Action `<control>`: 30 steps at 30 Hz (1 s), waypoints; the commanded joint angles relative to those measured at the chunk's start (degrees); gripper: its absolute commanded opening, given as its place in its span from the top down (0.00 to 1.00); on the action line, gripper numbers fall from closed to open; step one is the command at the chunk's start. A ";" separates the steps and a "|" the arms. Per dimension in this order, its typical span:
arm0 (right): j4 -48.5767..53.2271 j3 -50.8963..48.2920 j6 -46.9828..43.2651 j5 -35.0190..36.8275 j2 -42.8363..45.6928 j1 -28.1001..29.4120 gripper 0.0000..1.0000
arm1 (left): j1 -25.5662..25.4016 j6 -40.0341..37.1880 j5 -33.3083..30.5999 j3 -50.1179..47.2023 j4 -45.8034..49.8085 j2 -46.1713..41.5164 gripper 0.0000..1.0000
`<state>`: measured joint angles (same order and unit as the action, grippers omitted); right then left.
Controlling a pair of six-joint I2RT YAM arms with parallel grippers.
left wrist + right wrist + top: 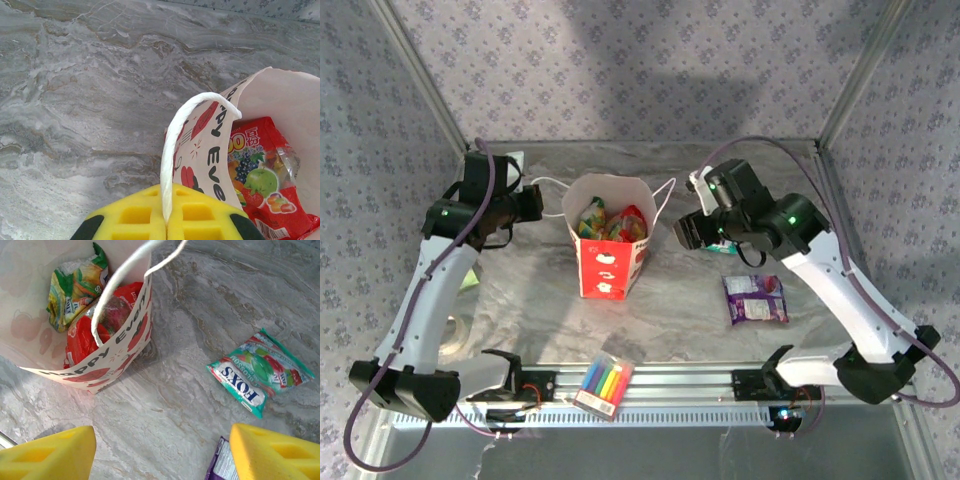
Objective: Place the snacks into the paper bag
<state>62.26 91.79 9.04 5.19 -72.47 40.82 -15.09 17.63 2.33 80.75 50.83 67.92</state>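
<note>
The bag (607, 270) stood mid-worktop (680, 310), toward the far edge, with at least a red packet (260, 175) and a green packet (75, 285) inside. The teal packet (260, 371) and purple packet (755, 298) lay outside, toward the right edge. The left claw (166, 220) was clamped on the handle (175, 135). The right claw (162, 450) was spread and empty.

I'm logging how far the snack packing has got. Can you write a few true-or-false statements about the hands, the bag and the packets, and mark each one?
1. The left hand is shut on the white string handle of the paper bag. True.
2. The purple packet is inside the bag. False: it lies on the table, to the right of the bag.
3. The right hand is open, with nothing between its fingers. True.
4. The bag lies tipped on its side. False: it stands upright with its mouth open.
5. A red packet is inside the bag. True.
</note>
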 commanded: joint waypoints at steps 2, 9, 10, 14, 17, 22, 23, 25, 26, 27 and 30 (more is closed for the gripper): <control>0.41 -3.13 3.75 0.26 3.30 -1.37 0.26 | 0.06 -0.27 0.88 1.77 0.54 -0.25 0.94; 1.73 -7.97 6.08 -0.98 6.91 -5.65 0.26 | 0.06 -0.32 0.75 1.83 0.47 0.28 0.94; 1.72 -8.76 6.62 -1.02 7.44 -6.51 0.25 | 0.06 -0.22 0.75 1.78 0.37 0.42 0.94; 0.95 -12.44 9.55 -1.84 9.47 -9.95 0.25 | -0.02 0.04 1.10 1.86 0.17 1.06 0.94; 0.85 -15.09 11.82 -2.81 10.65 -12.71 0.24 | -0.11 -0.14 1.01 1.78 0.10 1.40 0.94; -0.11 -18.21 14.72 -6.45 12.25 -17.64 0.22 | -0.14 -0.31 1.01 1.43 -0.60 1.51 0.94; -0.27 -18.85 15.54 -7.25 12.51 -18.82 0.22 | -0.19 -0.22 0.93 1.30 -0.68 1.60 0.94; -0.52 -20.36 17.06 -8.45 13.09 -20.84 0.22 | -0.20 -0.16 1.01 1.16 -0.64 1.68 0.94; -0.64 -21.34 17.82 -9.02 13.38 -21.90 0.21 | -0.18 -0.14 0.97 1.08 -0.64 1.69 0.94; -0.79 -22.18 18.66 -9.52 13.70 -22.85 0.21 | -0.19 -0.12 0.99 1.08 -0.64 1.74 0.94; -0.96 -25.90 22.13 -9.93 14.41 -25.66 0.20 | -0.16 0.11 0.88 0.98 -0.89 1.69 0.94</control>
<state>61.21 68.31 26.39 -2.83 -58.94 17.02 -15.11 17.63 2.31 80.79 50.78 69.34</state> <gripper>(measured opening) 0.796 0.062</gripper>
